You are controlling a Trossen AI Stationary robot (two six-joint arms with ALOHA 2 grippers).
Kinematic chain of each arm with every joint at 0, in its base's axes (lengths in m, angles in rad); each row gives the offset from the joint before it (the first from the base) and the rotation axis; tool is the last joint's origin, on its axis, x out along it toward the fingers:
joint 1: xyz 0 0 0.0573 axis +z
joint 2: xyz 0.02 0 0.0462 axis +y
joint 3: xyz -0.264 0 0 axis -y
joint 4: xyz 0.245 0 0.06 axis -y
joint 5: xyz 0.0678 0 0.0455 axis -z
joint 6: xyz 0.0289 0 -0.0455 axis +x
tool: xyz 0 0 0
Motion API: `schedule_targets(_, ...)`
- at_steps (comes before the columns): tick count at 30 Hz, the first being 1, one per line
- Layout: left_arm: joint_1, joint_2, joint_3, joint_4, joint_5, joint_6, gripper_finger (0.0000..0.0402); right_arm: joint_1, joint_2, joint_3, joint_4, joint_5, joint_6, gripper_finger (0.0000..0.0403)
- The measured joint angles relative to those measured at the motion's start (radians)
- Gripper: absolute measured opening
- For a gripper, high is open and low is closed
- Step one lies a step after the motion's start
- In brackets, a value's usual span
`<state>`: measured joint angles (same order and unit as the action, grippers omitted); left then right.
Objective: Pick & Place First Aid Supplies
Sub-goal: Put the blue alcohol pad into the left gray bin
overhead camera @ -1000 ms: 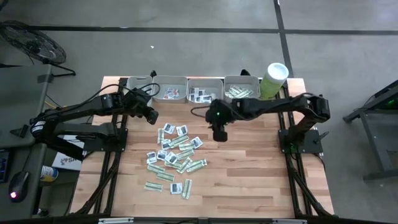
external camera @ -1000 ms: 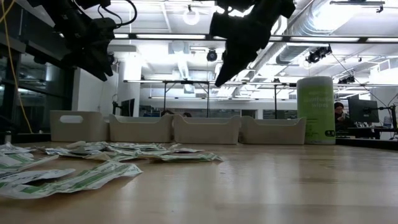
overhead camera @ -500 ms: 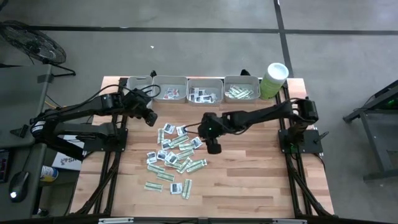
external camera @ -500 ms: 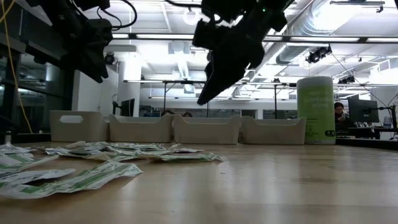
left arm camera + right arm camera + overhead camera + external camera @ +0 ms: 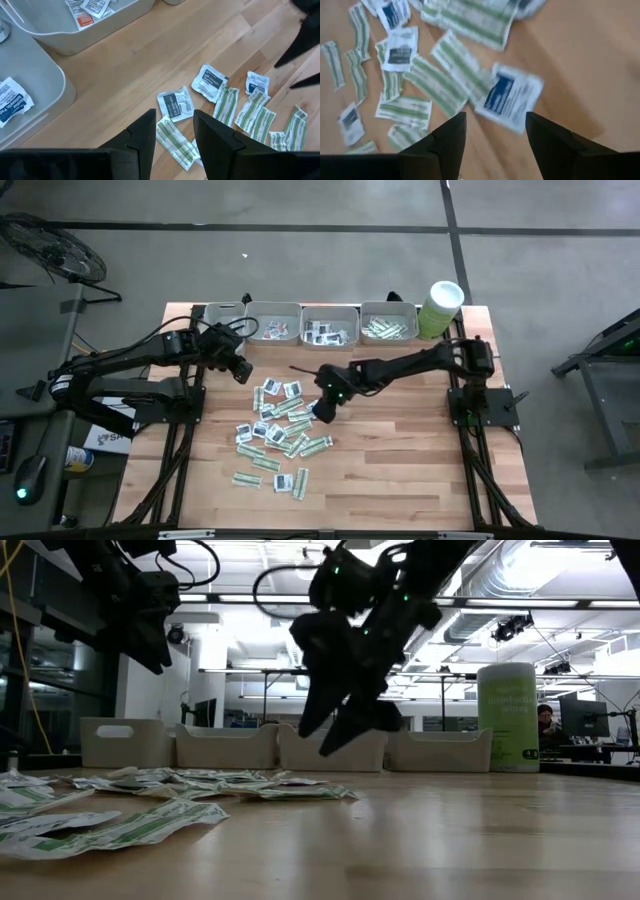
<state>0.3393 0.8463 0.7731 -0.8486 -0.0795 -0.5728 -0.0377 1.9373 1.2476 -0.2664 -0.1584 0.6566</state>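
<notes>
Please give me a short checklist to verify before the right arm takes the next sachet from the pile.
1. Right gripper open: ok, fingers apart.
2. Right gripper empty: ok, nothing between the fingers.
3. Right gripper over the sachet pile: ok, at the pile's right edge, above a white sachet with a blue mark.
4. Contact with that sachet: not yet, the fingertips hang above the table.
5. Left gripper out of the way: ok, raised near the trays.
6. Target sachet lies single: cannot tell, it overlaps green strips.

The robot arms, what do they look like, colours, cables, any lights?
Both arms are dark, slim and jointed, with black cables looping beside them. The right gripper carries a small green light near its wrist; the left gripper shows none. Each ends in two dark, flat, tapering fingers.
</notes>
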Motion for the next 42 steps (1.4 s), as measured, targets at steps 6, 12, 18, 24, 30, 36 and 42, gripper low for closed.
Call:
schedule_targets(6,0.000,0.000,0.000,0.000,-0.001,0.000,0.0131,-0.008,0.038,0.000,0.034,-0.016,0.088,0.0197)
schedule_targets(12,0.000,0.000,0.000,-0.010,-0.001,0.000,0.0131,-0.009,0.041,0.000,0.039,0.083,0.132,0.0197)
schedule_targets(18,0.000,0.000,0.000,-0.022,-0.005,0.000,0.0131,-0.009,0.041,0.000,0.023,0.123,0.151,0.0197)
schedule_targets(24,0.000,0.000,0.000,-0.022,-0.009,0.000,0.0131,-0.008,0.041,0.000,0.018,0.124,0.154,0.0197)
schedule_targets(30,0.000,0.000,0.000,-0.022,-0.009,0.000,0.0131,-0.005,0.041,0.025,0.019,0.085,0.154,0.0197)
schedule_targets(36,0.000,0.000,0.000,-0.022,-0.009,0.000,0.0131,0.007,0.048,0.163,-0.038,0.150,0.097,0.0197)
schedule_targets(42,0.000,0.000,0.000,-0.023,-0.004,0.000,0.0131,0.008,0.129,0.382,-0.355,0.220,0.092,0.0197)
